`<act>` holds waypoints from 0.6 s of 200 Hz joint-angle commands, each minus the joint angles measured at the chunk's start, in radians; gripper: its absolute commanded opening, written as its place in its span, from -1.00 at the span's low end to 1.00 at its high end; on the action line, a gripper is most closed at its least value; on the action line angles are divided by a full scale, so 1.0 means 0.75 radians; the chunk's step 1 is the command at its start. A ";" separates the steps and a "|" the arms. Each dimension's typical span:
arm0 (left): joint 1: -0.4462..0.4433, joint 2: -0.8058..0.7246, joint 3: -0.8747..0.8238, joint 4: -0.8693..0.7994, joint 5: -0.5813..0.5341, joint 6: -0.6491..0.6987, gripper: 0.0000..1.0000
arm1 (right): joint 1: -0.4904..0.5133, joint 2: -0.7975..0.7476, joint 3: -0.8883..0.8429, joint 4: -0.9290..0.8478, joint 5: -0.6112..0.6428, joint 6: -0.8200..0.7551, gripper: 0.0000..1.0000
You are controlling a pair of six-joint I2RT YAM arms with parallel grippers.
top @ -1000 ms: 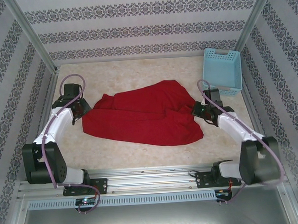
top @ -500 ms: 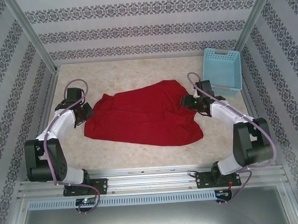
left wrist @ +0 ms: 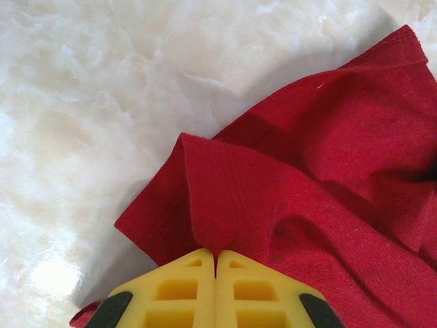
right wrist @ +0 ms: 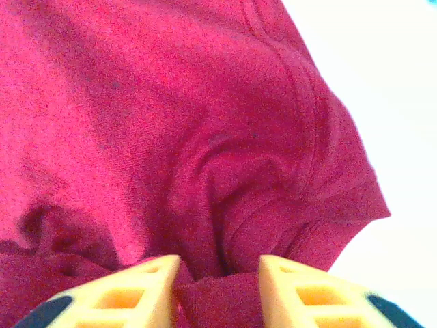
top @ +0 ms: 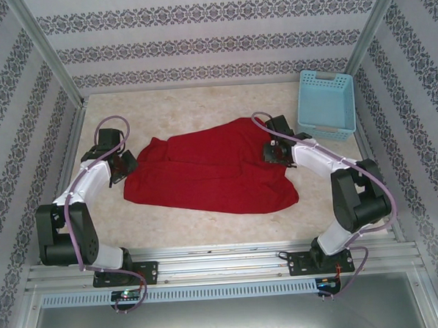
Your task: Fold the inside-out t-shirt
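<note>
Cloth status: the inside-out t-shirt [top: 208, 175] lies rumpled on the bench [top: 194, 106], just off the near corner of the light blue basket [top: 326, 103]. It stretches away from the basket toward the left arm's side. Its long axis runs across the bench, one end close to the basket and the other well apart from it. Left tool [left wrist: 216, 255] sits at the end far from the basket. Its yellow fingers are pressed together with a raised ridge of red cloth running straight into their tips, so I read it as pinching that edge. Right tool [right wrist: 218, 265] sits at the end nearest the basket, over a hemmed sleeve or corner. Its fingers stand partly apart with a bunch of cloth filling the gap between them. Whether they already bite, I cannot tell. Judgement: the coming move turns on both ends of the long axis being secured, each arm on its own end, before any lift or spread. Right side is the doubtful one. View notes: overhead gives the whole outline and both arms. Only the wrist cameras show the finger gaps and the hem stitching.
</note>
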 commanded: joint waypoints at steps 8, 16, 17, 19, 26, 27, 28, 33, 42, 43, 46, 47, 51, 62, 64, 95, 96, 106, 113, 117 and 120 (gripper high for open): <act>0.021 0.007 0.004 0.017 -0.005 0.019 -1.00 | 0.030 -0.013 0.063 -0.109 0.147 -0.025 -0.71; 0.021 0.009 0.007 0.015 -0.008 0.019 -1.00 | 0.039 -0.033 0.079 -0.134 0.177 -0.030 -0.80; 0.022 0.009 0.007 0.014 -0.008 0.019 -1.00 | 0.039 -0.034 0.080 -0.136 0.182 -0.031 -0.81; 0.022 0.009 0.006 0.014 -0.008 0.019 -1.00 | 0.040 -0.042 0.083 -0.143 0.193 -0.034 -0.82; 0.022 0.009 0.010 0.012 -0.010 0.019 -1.00 | 0.045 -0.066 0.100 -0.171 0.224 -0.041 -0.84; 0.022 0.009 0.011 0.011 -0.011 0.019 -1.00 | 0.045 -0.070 0.102 -0.174 0.226 -0.041 -0.84; 0.022 0.009 0.012 0.010 -0.012 0.020 -1.00 | 0.045 -0.074 0.103 -0.179 0.231 -0.043 -0.84; 0.023 0.009 0.011 0.009 -0.012 0.019 -1.00 | 0.047 -0.092 0.114 -0.194 0.248 -0.048 -0.85; 0.023 0.008 0.014 0.008 -0.013 0.019 -1.00 | 0.049 -0.131 0.124 -0.212 0.263 -0.060 -0.90; 0.022 0.009 0.014 0.008 -0.013 0.019 -1.00 | 0.048 -0.135 0.124 -0.212 0.263 -0.062 -0.91; 0.022 0.008 0.015 0.008 -0.014 0.019 -1.00 | 0.047 -0.145 0.127 -0.216 0.263 -0.065 -0.94; 0.023 0.009 0.016 0.009 -0.013 0.019 -1.00 | 0.047 -0.149 0.129 -0.218 0.264 -0.065 -0.96; 0.023 0.008 0.015 0.008 -0.012 0.016 -1.00 | 0.045 -0.167 0.131 -0.222 0.264 -0.067 -1.00; 0.025 0.008 0.017 0.008 -0.013 0.014 -1.00 | 0.040 -0.203 0.143 -0.246 0.251 -0.063 -1.00; 0.023 0.009 0.017 0.009 -0.015 0.016 -1.00 | 0.038 -0.210 0.149 -0.252 0.246 -0.062 -1.00; 0.030 0.009 0.019 0.005 -0.027 0.015 -1.00 | -0.034 -0.390 0.170 -0.231 0.034 -0.049 -1.00; 0.030 0.009 0.017 0.004 -0.028 0.015 -1.00 | -0.040 -0.401 0.168 -0.228 0.020 -0.047 -1.00; 0.037 0.003 0.014 0.004 -0.028 0.014 -1.00 | -0.107 -0.495 0.155 -0.178 -0.130 -0.031 -1.00; 0.043 -0.004 0.014 0.004 -0.027 0.013 -1.00 | -0.147 -0.563 0.135 -0.121 -0.227 -0.023 -1.00; 0.044 -0.007 0.010 0.004 -0.026 0.012 -1.00 | -0.163 -0.603 0.120 -0.087 -0.269 -0.018 -1.00; 0.047 -0.009 0.011 0.004 -0.024 0.011 -1.00 | -0.174 -0.633 0.107 -0.054 -0.298 -0.015 -1.00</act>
